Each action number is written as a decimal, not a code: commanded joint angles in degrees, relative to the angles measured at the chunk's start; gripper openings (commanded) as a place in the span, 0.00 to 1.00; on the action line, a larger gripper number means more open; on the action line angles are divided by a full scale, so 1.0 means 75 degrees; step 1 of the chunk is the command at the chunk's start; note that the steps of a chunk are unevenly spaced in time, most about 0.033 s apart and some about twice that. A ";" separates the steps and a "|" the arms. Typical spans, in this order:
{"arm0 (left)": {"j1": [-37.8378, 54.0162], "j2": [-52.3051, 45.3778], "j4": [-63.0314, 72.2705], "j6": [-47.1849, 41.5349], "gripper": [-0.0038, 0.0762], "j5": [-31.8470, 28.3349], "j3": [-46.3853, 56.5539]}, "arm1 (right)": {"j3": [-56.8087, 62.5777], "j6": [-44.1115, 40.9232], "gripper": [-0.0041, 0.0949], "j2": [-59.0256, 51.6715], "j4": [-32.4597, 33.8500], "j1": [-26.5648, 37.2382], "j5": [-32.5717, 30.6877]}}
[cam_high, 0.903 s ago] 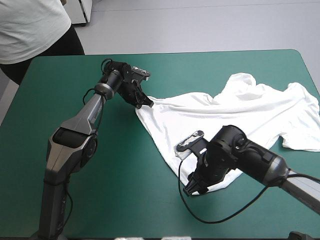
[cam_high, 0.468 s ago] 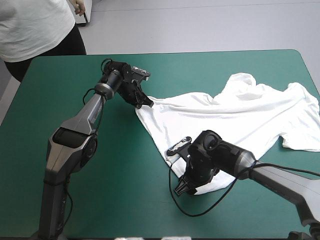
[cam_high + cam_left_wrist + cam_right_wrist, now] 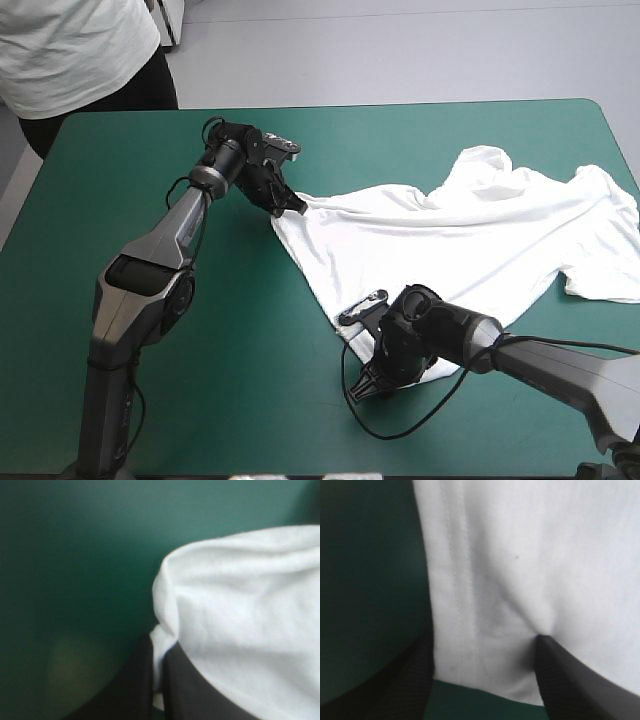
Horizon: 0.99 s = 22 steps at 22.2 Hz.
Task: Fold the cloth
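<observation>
The white T-shirt (image 3: 470, 235) lies across the right of the teal-green cover (image 3: 450, 140), the left gripper (image 3: 294, 207) clamping one hem corner, seemingly as anchor, while the right gripper (image 3: 484, 640), fingers apart, straddles the near corner, presumably to pinch.

T-shirt (image 3: 470, 235): 1, white | table (image 3: 120, 180): 1, teal-green cover | arms: 2, left arm (image 3: 150, 270), right arm (image 3: 560, 360) | grippers: 2, left gripper (image 3: 292, 207), right gripper (image 3: 364, 386) | black fingers (image 3: 570, 680): 4 counted, two per gripper, confirmed in wrist views | grippers pinching T-shirt: 1 | grippers with fingers apart: 1
</observation>
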<state>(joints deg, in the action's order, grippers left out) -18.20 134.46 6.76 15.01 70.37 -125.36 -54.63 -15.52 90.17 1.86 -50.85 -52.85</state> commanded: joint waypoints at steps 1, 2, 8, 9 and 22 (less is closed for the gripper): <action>-0.0047 -0.0280 0.0279 -0.0060 0.04 0.0369 -0.0098 | 0.0301 -0.0472 0.48 0.0384 0.0114 -0.0003 0.0292; -0.0047 -0.0280 0.0298 -0.0060 0.04 0.0385 -0.0098 | 0.0322 -0.0553 0.41 0.0429 0.0151 -0.0003 0.0292; -0.0047 -0.0417 0.0334 -0.0292 0.04 0.0454 -0.0098 | 0.0290 -0.0659 0.02 0.0346 0.0473 -0.0003 0.0105; -0.0047 -0.0601 0.0334 -0.0292 0.04 0.0454 -0.0098 | 0.0210 -0.0813 0.02 0.0128 0.0718 -0.0003 -0.0174; 0.0021 -0.4779 0.1150 -0.0810 0.04 0.0466 -0.0098 | -0.5448 -0.0640 0.02 -0.2402 0.3214 0.0771 -0.2492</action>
<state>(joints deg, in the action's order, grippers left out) -18.14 106.33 12.19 9.49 71.54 -124.29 -87.79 -21.71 74.07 23.13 -45.39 -71.38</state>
